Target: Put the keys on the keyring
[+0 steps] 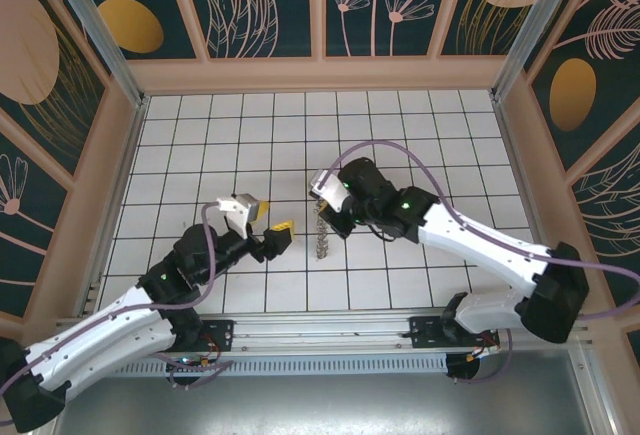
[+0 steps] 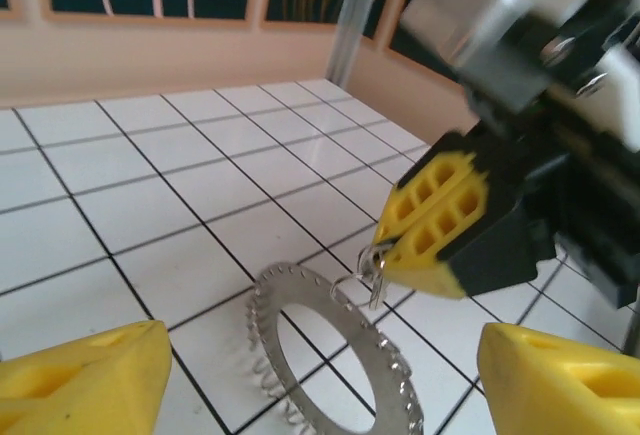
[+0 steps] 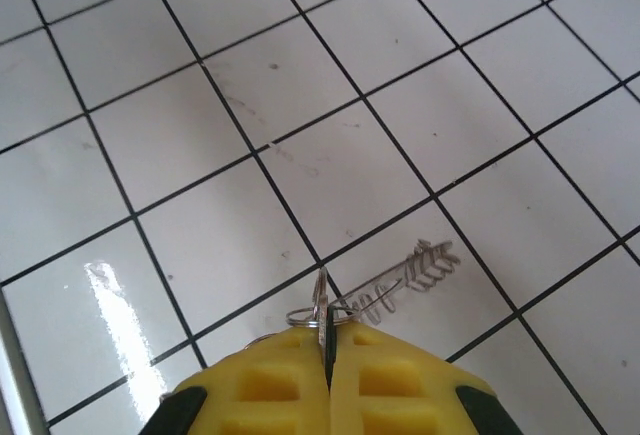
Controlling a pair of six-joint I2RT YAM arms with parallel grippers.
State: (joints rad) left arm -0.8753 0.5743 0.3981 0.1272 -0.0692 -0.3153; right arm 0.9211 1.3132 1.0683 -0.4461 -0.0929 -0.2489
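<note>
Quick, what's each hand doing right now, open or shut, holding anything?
Left hand: open, holding nothing.
Right hand: shut on the thin silver wire keyring.

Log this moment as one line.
left gripper: open, empty | right gripper: shut on keyring | keyring: hanging over table

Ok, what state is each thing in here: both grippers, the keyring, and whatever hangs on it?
Left gripper: open, holding nothing.
Right gripper: shut on the keyring.
Keyring: pinched in the right gripper's fingertips.
Toothed metal ring: hanging from the keyring, tilted.
</note>
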